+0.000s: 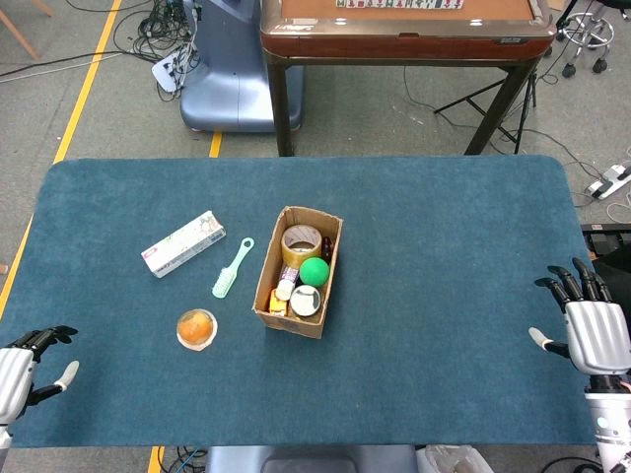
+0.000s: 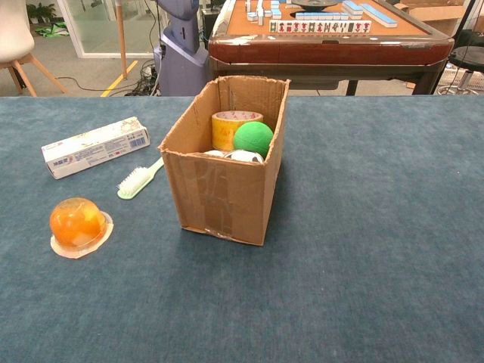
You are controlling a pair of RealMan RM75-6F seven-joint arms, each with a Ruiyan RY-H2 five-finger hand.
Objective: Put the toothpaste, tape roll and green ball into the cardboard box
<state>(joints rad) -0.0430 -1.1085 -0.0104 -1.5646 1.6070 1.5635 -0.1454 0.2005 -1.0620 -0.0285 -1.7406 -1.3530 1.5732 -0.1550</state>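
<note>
The cardboard box (image 1: 264, 296) (image 2: 219, 198) stands mid-table. Inside it sit the tape roll (image 1: 301, 241) (image 2: 230, 127) and the green ball (image 1: 314, 272) (image 2: 253, 139), with other small items beside them. The toothpaste carton (image 1: 183, 243) (image 2: 95, 147) lies on the cloth left of the box, untouched. My left hand (image 1: 20, 371) hovers at the table's near left corner, fingers apart and holding nothing. My right hand (image 1: 595, 333) is at the near right edge, fingers spread and empty. The chest view shows neither hand.
A light green hairbrush (image 1: 232, 268) (image 2: 138, 180) lies between the carton and the box. An orange jelly cup (image 1: 196, 328) (image 2: 77, 224) sits nearer the front left. A wooden game table (image 1: 404, 30) stands behind the blue table (image 1: 434, 246).
</note>
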